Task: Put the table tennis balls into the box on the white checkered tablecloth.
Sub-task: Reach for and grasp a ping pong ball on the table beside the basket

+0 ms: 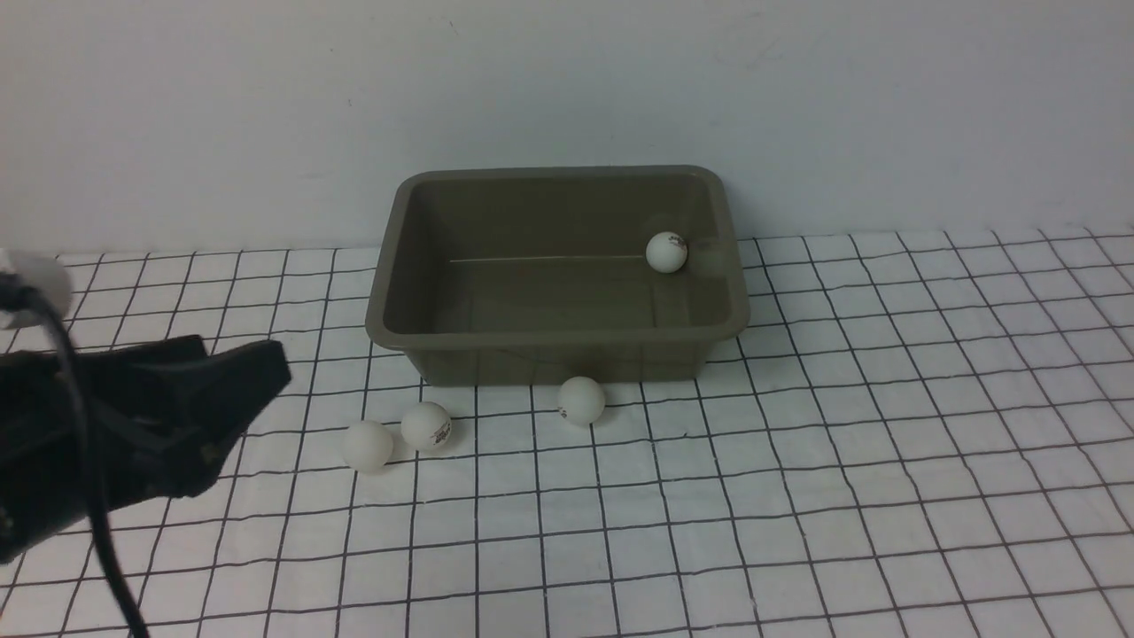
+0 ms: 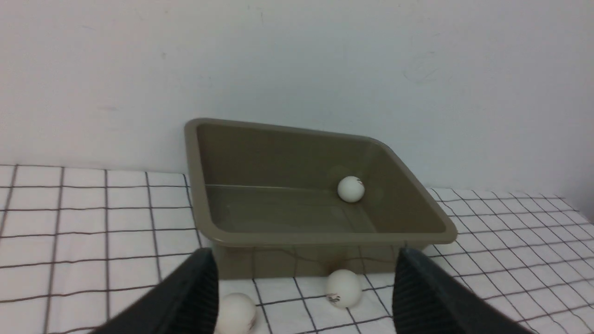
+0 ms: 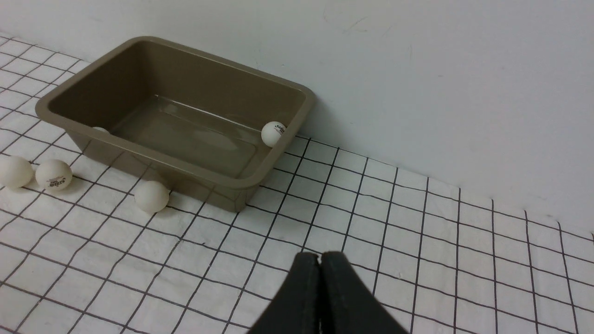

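The olive-grey box (image 1: 558,338) stands on the white checkered tablecloth (image 1: 797,496) near the back wall. Two table tennis balls lie inside it, one at the far right corner. Three balls lie on the cloth in front of the box: one (image 1: 581,400) close to its front wall, and two (image 1: 426,425) (image 1: 368,445) side by side further left. My left gripper (image 1: 252,416) is open and empty, left of that pair. In the left wrist view it (image 2: 305,253) faces the box (image 2: 325,237). My right gripper (image 3: 319,255) is shut and empty over bare cloth, right of the box (image 3: 153,157).
A plain white wall (image 1: 567,89) rises right behind the box. A black cable (image 1: 80,461) hangs across my left arm at the left edge. The right wrist view shows all the balls, two in the box (image 3: 273,133) and three outside.
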